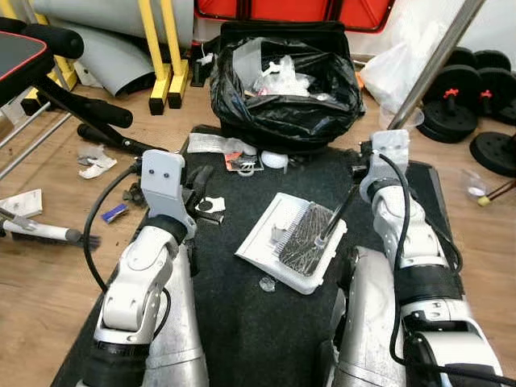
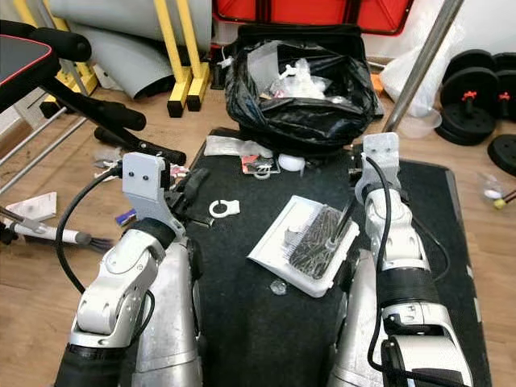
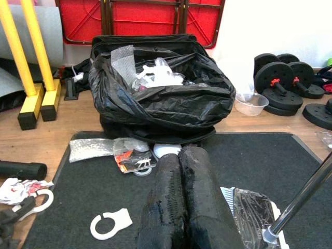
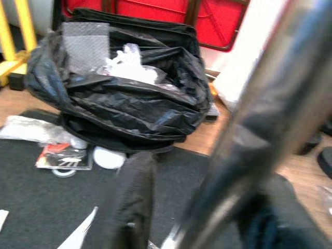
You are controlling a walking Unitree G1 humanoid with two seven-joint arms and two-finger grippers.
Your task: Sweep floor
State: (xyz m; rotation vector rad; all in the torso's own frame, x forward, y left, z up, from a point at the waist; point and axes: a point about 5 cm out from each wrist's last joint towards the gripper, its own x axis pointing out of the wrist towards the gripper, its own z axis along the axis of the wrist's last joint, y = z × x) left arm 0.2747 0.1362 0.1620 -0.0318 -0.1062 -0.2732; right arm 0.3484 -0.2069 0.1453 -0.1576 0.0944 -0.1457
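The right end effector (image 4: 207, 207) is clamped on a metal pole (image 1: 439, 56) that slants up past the weights; its lower end meets the white dustpan (image 1: 266, 234), which lies on the black mat (image 1: 234, 322) between the two arms with a dark brush head (image 1: 305, 238) resting in it. The left end effector (image 3: 181, 197) hovers over the mat with its two black fingers pressed together, holding nothing. Just ahead, a bin lined with a black bag (image 1: 286, 89) stands at the mat's far edge, stuffed with plastic and paper. Litter crowds the way: a white plastic ring tab (image 2: 224, 209) just beside the left end effector, a red-and-white wrapper (image 3: 132, 161) and a clear packet (image 3: 91, 148) at the foot of the bin, crumpled scraps (image 1: 95, 160) on the wooden floor (image 1: 40, 282) to the left. Yellow stands (image 1: 165, 72) and a black exercise bench (image 1: 32, 56) hem in the left side; dumbbell plates (image 1: 459, 105) and a clear bowl (image 3: 251, 104) lie to the right
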